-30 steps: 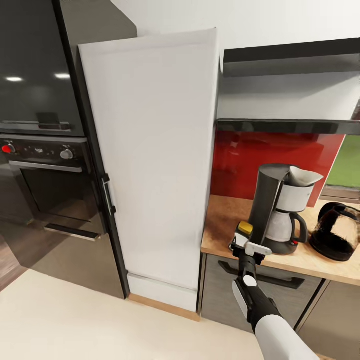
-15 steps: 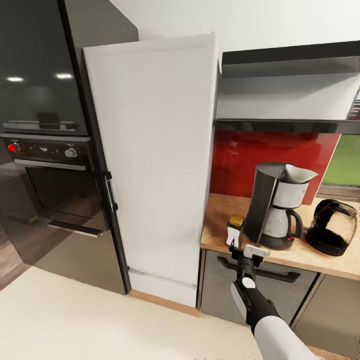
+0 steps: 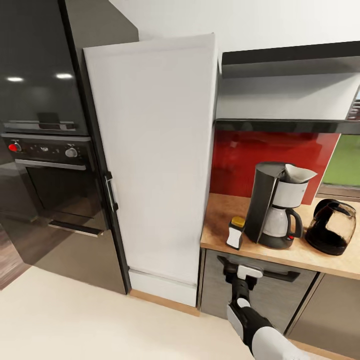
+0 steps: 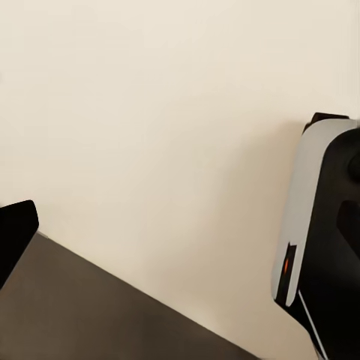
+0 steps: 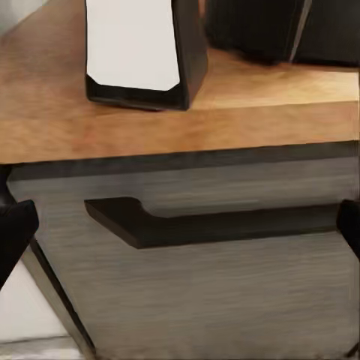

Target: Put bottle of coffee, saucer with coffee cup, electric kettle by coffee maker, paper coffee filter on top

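Bottle (image 3: 235, 233) stands on counter (image 3: 220, 225), one drawer-height above the right jaws (image 3: 248, 272), beside maker (image 3: 275, 205). Jaws spread wide, gripping nothing; drawer handle (image 5: 217, 221) lies between them. Risk: jaws rising would catch the counter lip or tip the bottle. Count: one bottle, one maker, one filter (image 3: 300, 175), one kettle (image 3: 332, 227). Left jaws: cannot tell.

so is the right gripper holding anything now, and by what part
Nothing. The right gripper is open and empty below the counter edge; the bottle stands free on the countertop.
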Robot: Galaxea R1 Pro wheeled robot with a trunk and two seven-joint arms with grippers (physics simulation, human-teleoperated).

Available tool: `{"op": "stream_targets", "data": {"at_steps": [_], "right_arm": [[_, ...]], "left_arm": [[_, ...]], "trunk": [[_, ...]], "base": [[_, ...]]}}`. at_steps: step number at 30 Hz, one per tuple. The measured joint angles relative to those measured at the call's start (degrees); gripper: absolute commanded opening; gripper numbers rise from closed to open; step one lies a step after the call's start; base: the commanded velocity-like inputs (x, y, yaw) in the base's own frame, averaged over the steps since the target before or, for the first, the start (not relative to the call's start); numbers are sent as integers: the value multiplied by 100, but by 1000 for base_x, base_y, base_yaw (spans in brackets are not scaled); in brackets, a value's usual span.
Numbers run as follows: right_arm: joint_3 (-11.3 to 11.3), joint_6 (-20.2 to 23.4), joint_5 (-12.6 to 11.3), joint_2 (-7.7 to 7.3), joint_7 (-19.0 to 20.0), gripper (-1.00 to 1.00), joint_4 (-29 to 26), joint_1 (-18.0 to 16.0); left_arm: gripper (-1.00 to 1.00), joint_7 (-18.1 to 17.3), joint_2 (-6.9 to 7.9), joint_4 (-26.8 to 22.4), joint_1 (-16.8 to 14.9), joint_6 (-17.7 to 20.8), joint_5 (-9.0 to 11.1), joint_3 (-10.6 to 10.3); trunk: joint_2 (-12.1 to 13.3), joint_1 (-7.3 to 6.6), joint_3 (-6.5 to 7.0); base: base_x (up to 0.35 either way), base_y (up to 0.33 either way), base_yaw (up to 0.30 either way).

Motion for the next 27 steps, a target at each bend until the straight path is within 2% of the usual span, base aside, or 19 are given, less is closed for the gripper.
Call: {"op": "stream_targets", "data": {"at_steps": [5,7,9,13,16,17,18,20,24,26,27], "right_arm": [[-2,-201,9,-35,1,100,602,-1],[-7,-227,8,-92,3,100,837,-1],[-24,-219,-5,-294,8,100,1182,-1],[-4,-29,12,-427,19,100,1462,36],[1,550,13,-458,30,100,1519,215],[-8,1004,9,-465,39,100,1532,297],[-18,1898,2,-515,57,100,1543,385],[8,2455,7,-540,68,100,1543,417],[-1,3177,-4,-554,115,100,1560,430],[4,3408,2,-562,333,100,1561,438],[5,3511,12,-574,592,100,1562,454]], "left_arm": [[100,-2,-16,1,-46,5,-5,0],[100,-2,-25,1,-55,7,-10,-3],[100,-3,-42,4,-59,10,-135,-58],[100,-2,-52,14,-61,22,-330,-117],[100,1,-97,17,-61,39,-448,-129],[100,9,-115,24,-61,53,-488,-132],[100,29,-133,59,-60,69,-515,-130],[100,41,-139,72,-61,65,-516,-127],[100,43,-148,77,-61,80,-498,-118],[100,37,-150,79,-61,88,-490,-114],[100,31,-150,82,-61,93,-485,-111]], "trunk": [[0,0,0],[0,0,0],[0,0,0],[0,0,0],[0,0,0],[0,0,-1],[0,0,-1],[0,0,0],[-1,0,0],[-1,0,0],[-1,0,0]], "base": [[0,0,0],[0,0,0],[0,0,0],[0,0,0],[0,0,0],[0,0,0],[0,0,0],[0,0,0],[0,0,0],[0,0,0],[0,0,0]]}}
